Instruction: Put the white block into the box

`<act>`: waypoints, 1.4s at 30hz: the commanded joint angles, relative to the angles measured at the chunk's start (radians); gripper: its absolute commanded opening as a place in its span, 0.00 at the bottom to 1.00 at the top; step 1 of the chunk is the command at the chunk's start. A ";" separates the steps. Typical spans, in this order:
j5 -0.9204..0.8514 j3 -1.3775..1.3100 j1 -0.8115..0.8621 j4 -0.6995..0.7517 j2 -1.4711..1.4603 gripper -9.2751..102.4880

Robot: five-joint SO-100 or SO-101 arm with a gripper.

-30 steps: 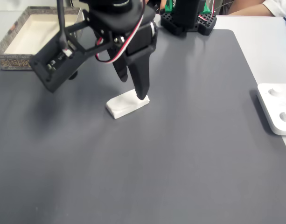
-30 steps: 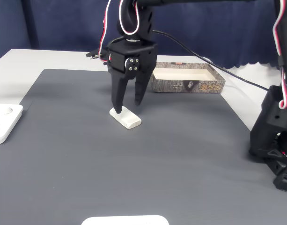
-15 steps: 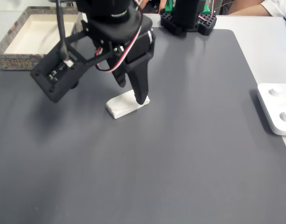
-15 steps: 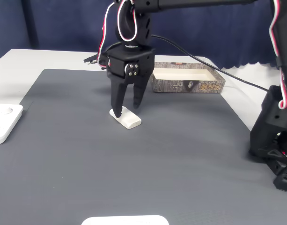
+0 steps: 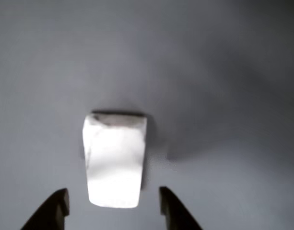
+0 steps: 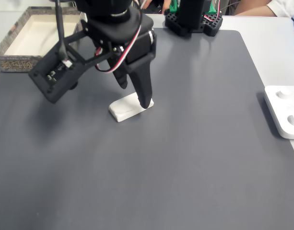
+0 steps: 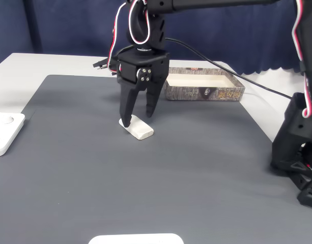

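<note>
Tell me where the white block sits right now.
The white block lies flat on the dark grey mat, left of centre in a fixed view, between the open gripper's fingertips and apart from the box.

No legible text — box print unreadable.

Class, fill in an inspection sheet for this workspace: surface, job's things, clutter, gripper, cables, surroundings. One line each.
Surface: dark grey mat on a white table.
Job's things: white block flat on the mat; box at the mat's edge, nothing seen inside.
Clutter: white device at the mat's side; another white item at the near edge in a fixed view.
Gripper: gripper open, fingertips either side of the block's end, block not lifted.
Cables: red, white and black wires on the arm; black cable crossing past the box.
Surroundings: dark blue curtain behind.
</note>
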 commanded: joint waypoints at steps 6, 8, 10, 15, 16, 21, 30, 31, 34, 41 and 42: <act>-0.081 -0.023 0.014 -0.003 -0.009 0.35; -0.101 -0.023 0.009 -0.005 -0.020 0.35; -0.101 -0.025 0.009 -0.017 -0.028 0.35; -0.112 -0.021 0.006 -0.046 -0.041 0.35; -0.120 -0.021 0.005 -0.048 -0.043 0.35; -0.135 -0.021 0.002 -0.051 -0.046 0.34; -0.160 -0.021 -0.002 -0.054 -0.052 0.33; -0.163 -0.021 -0.002 -0.054 -0.052 0.32; -0.175 -0.023 -0.002 -0.054 -0.052 0.31; -0.192 -0.032 -0.009 -0.054 -0.054 0.28; -0.195 -0.032 -0.011 -0.054 -0.054 0.28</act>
